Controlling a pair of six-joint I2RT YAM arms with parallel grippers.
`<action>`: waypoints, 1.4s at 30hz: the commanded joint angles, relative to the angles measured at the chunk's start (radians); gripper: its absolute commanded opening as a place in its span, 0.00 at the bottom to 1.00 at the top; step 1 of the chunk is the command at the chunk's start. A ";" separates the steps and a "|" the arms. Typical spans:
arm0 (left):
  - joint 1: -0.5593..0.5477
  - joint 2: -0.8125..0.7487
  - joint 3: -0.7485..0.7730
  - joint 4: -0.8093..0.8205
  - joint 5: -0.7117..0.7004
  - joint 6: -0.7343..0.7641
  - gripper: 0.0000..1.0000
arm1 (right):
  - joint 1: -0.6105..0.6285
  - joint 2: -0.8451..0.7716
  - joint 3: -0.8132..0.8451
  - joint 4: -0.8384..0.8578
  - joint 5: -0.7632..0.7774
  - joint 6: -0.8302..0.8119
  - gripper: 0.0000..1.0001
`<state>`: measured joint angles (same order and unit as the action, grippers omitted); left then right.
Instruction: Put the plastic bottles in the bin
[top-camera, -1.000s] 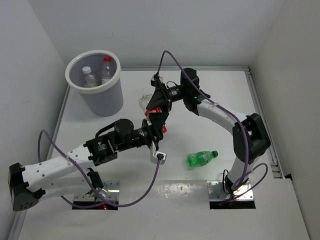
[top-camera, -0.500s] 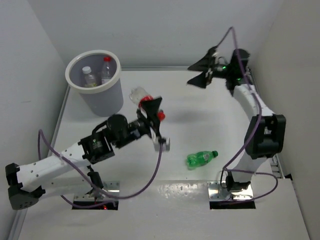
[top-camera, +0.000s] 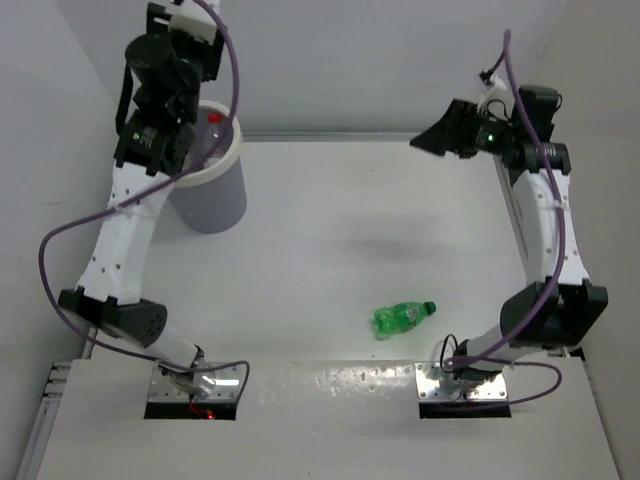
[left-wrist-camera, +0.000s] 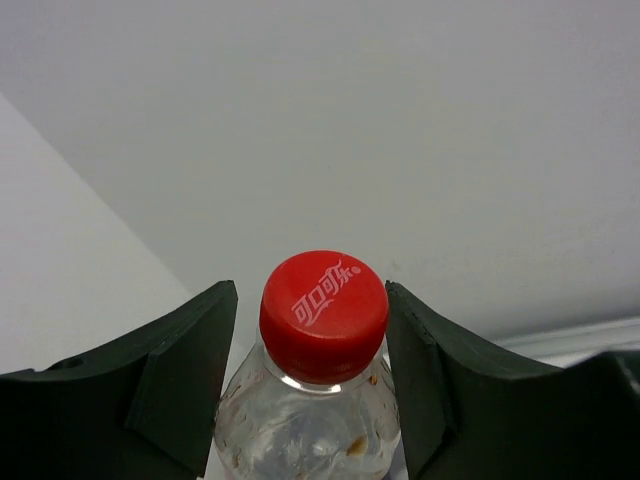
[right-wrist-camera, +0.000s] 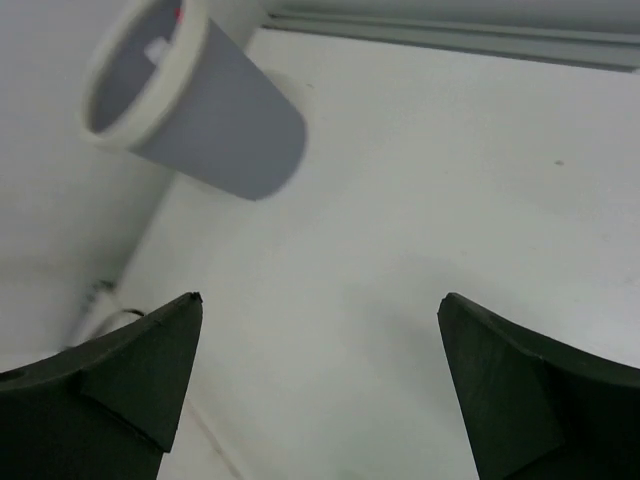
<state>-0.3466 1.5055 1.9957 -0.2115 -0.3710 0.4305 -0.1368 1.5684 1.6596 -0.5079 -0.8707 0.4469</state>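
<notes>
My left gripper (left-wrist-camera: 310, 292) is shut on a clear bottle with a red cap (left-wrist-camera: 323, 315), cap facing up. In the top view the left gripper (top-camera: 180, 25) is raised high by the far left side of the grey bin (top-camera: 212, 195); its bottle is hidden there. A red-capped clear bottle (top-camera: 212, 124) stands inside the bin. A green bottle (top-camera: 403, 316) lies on the table at the near right. My right gripper (top-camera: 440, 135) is open and empty, up at the far right. The right wrist view shows its spread jaws (right-wrist-camera: 320, 298) and the bin (right-wrist-camera: 215, 125).
White walls close in the table on the left, back and right. A raised rail (top-camera: 525, 240) runs along the table's right edge. Purple cables hang from both arms. The left arm's upper links cover part of the bin's rim.
My left arm has swung up from the table's middle to high beside the bin, carrying the red-capped bottle. My right gripper has let go and pulled back to the far right.
</notes>
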 joint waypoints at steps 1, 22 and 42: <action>0.153 0.137 0.174 -0.198 0.146 -0.287 0.00 | 0.034 -0.131 -0.131 -0.101 0.166 -0.493 0.99; 0.400 0.176 -0.015 -0.259 0.521 -0.585 1.00 | 0.258 -0.402 -0.653 -0.670 0.312 -1.674 0.99; 0.400 -0.177 -0.284 -0.187 0.624 -0.573 1.00 | 0.559 -0.300 -1.112 -0.129 0.481 -1.700 0.99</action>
<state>0.0467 1.3533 1.7370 -0.4343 0.2401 -0.1436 0.4107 1.2469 0.5537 -0.7715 -0.3954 -1.2491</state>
